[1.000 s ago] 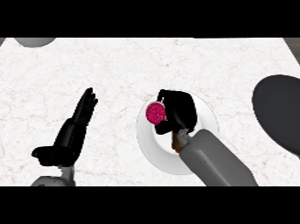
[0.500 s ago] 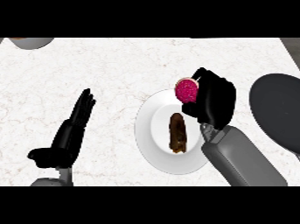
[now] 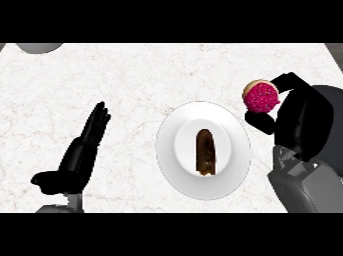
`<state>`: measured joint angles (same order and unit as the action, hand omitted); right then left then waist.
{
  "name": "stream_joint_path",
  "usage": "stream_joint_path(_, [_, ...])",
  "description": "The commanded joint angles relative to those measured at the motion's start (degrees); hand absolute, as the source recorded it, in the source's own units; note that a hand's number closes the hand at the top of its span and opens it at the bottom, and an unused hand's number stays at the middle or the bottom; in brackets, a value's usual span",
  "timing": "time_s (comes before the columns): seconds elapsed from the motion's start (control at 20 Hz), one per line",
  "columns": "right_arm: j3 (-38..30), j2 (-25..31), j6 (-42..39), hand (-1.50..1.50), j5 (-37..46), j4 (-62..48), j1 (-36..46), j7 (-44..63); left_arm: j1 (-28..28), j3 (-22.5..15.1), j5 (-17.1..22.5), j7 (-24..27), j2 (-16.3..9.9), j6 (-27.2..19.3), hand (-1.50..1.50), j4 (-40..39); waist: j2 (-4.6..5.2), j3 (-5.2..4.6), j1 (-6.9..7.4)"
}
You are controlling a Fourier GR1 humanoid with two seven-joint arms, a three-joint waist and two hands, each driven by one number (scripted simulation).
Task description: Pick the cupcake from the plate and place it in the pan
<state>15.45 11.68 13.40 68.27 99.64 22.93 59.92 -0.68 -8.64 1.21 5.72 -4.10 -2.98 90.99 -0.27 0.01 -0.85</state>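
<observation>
A cupcake (image 3: 262,96) with pink frosting is lifted off the counter, held by my right hand (image 3: 298,117), whose fingers curl round it. It hangs to the right of the white plate (image 3: 175,164), near the left edge of the dark pan (image 3: 342,120), which my right hand and forearm partly hide. A brown, oblong piece of food remains on the middle of the plate. My left hand (image 3: 82,150) rests open at the lower left, fingers straight and pointing away.
A grey round object (image 3: 39,47) peeks in at the counter's far left corner. The white marble counter (image 3: 152,75) stretches between the hands and to the far edge.
My right hand has carried the cupcake up off the plate and to the right, towards the pan. The left hand has stayed where it was.
</observation>
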Motion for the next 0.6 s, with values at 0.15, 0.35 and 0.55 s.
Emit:
stream_joint_path(0.15, [-13.3, 4.0, 11.0, 1.5, -4.0, -3.6, -7.0, -6.2, -0.9, 1.0, 1.5, -1.2, -0.9, 2.2, 0.0, 0.4, 0.38, 0.04, 0.78])
stream_joint_path(0.35, [-17.4, 9.1, 14.2, 1.5, -3.2, -5.1, -11.9, -12.3, -1.8, 0.9, 0.2, 0.0, 0.3, 0.9, 0.0, -0.8, 0.32, 0.02, 0.47])
stream_joint_path(0.55, [-21.6, 10.6, 20.2, 1.5, -0.9, -13.1, -10.6, -15.7, -1.2, 0.3, -0.8, 0.3, 1.3, -0.2, 0.0, -0.3, 0.35, 0.02, 0.94])
